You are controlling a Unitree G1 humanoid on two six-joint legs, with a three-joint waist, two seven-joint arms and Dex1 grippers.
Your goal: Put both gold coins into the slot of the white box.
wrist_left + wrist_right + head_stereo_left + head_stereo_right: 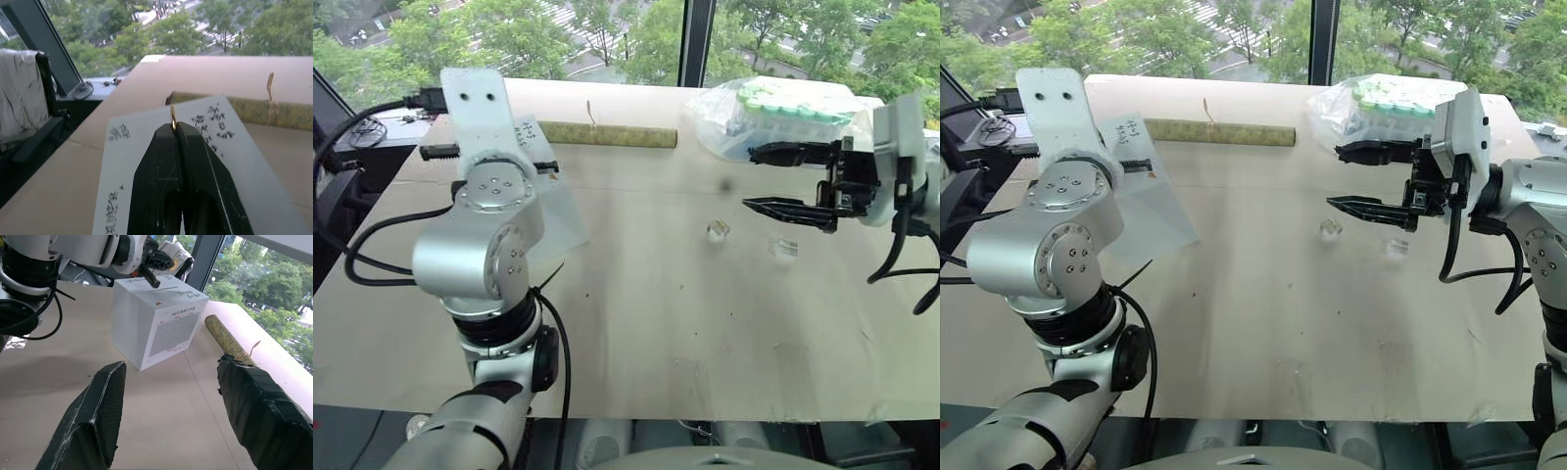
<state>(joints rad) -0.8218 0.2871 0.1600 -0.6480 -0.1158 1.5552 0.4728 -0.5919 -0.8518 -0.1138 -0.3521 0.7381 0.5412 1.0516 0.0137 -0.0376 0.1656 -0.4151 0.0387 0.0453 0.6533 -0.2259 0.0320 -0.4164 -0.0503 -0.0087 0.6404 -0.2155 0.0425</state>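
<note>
Coin (172, 117) between left gripper (174, 128) fingertips

Head pair overlooks table (705, 333); wrist cams close, probably sharing white box (146, 328)

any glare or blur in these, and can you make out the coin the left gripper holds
Left wrist view: the gold coin is sharp, edge-on at the tips of the shut left gripper; writing on the white box is smeared. Right wrist view: the near fingers of the right gripper are soft. Eye views: even daylight, faint shadows on the table.
</note>
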